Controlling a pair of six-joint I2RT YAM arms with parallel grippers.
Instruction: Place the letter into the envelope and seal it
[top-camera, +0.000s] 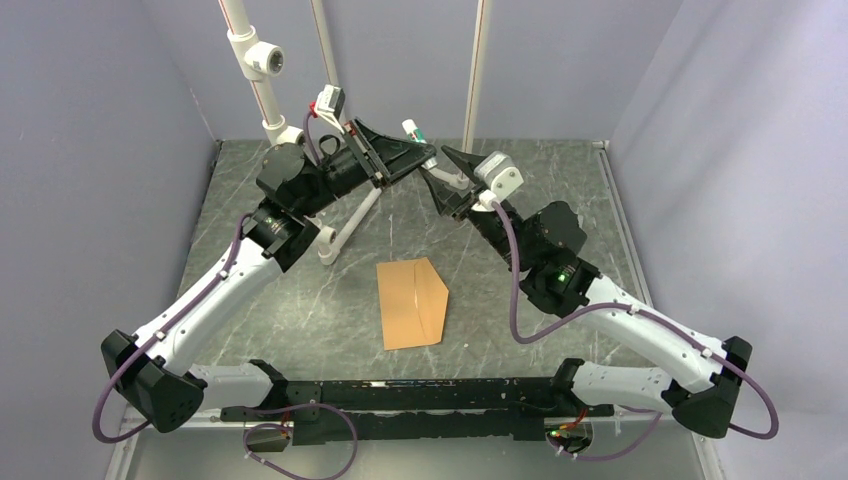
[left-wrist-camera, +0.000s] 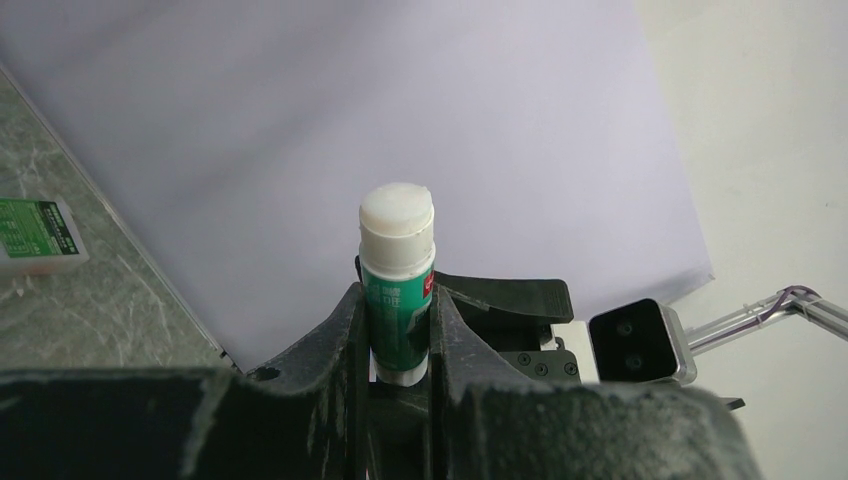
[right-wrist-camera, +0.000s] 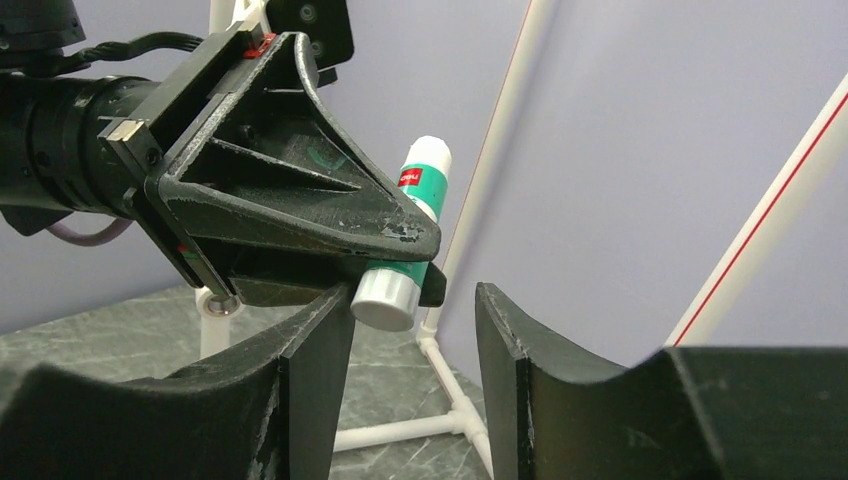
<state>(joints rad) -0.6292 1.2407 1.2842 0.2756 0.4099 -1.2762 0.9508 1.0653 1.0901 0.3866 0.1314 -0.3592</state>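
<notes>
Pale lavender walls (top-camera: 100, 120) are enclosing a grey-green marbled desk (top-camera: 300, 310), with a white plastic pipe frame (top-camera: 262, 90) rising at its far edge. A kraft-brown paper envelope (top-camera: 405, 305) is lying flat at the desk's centre, its pointed flap spreading toward the right edge. Above the far edge, the left gripper (left-wrist-camera: 398, 315) is clamping a green-and-white glue stick (left-wrist-camera: 398, 250). The right gripper (right-wrist-camera: 415, 300) is hovering just beside the stick's lower end, jaws apart.
</notes>
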